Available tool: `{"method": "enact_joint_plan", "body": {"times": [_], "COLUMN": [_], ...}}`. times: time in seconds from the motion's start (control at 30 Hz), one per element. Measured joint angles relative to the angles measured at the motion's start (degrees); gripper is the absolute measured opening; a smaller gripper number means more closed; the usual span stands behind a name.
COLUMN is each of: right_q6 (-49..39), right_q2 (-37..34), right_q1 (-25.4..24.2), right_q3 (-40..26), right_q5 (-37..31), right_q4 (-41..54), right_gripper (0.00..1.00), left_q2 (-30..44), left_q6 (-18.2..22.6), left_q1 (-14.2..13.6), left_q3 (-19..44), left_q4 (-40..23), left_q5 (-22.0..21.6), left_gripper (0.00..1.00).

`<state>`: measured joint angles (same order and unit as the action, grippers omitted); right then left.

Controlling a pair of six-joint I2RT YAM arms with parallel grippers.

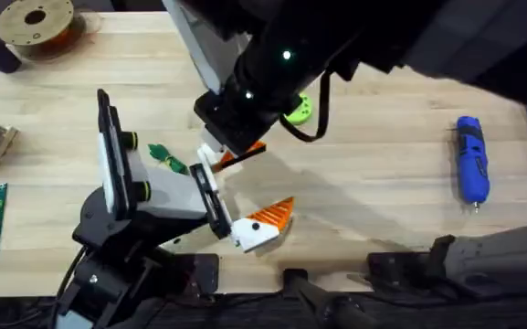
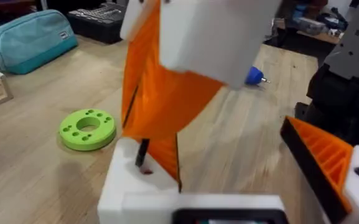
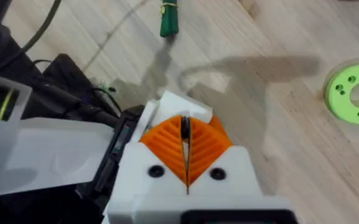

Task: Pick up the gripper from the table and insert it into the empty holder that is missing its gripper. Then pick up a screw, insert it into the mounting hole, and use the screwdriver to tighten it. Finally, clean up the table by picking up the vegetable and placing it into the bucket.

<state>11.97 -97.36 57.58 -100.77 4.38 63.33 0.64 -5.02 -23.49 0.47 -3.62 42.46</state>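
The right gripper [image 3: 186, 163] was pinched shut on a thin dark piece directly over the white holder [image 3: 178, 104], which the left arm offered up from the lower left; I judged the coming move to turn on that vertical alignment. The left gripper [image 1: 245, 196] stood open, both fingers bearing their pads. I saw no loose orange wedge. One blue screwdriver [image 1: 471, 157] lay far right, bit toward the arms' bases, nearer the right arm. One green vegetable [image 1: 166, 157] lay on the tabletop [image 1: 373, 183], well apart from one green disc [image 1: 300, 110].
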Motion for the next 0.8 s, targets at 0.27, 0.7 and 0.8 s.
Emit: {"method": "enact_joint_plan", "body": {"times": [0.27,0.7,0.8], "right_q6": [0.02,0.02,0.02], "right_q2": [0.0,0.01,-0.02], "right_q1": [0.04,0.07,0.07], "right_q3": [0.0,0.0,0.0], "right_q5": [1.08,1.27,1.27], "right_q4": [1.4,0.59,0.78], "right_gripper": [0.007,0.007,0.007], "left_q2": [0.0,-0.01,0.0], "left_q6": [0.07,0.07,0.07], "left_q1": [0.0,0.0,0.0], "left_q3": [0.0,0.0,0.0], "left_q4": [0.0,0.0,0.0], "left_q5": [0.0,0.01,0.01], "left_gripper": [0.987,0.987,0.987]}}
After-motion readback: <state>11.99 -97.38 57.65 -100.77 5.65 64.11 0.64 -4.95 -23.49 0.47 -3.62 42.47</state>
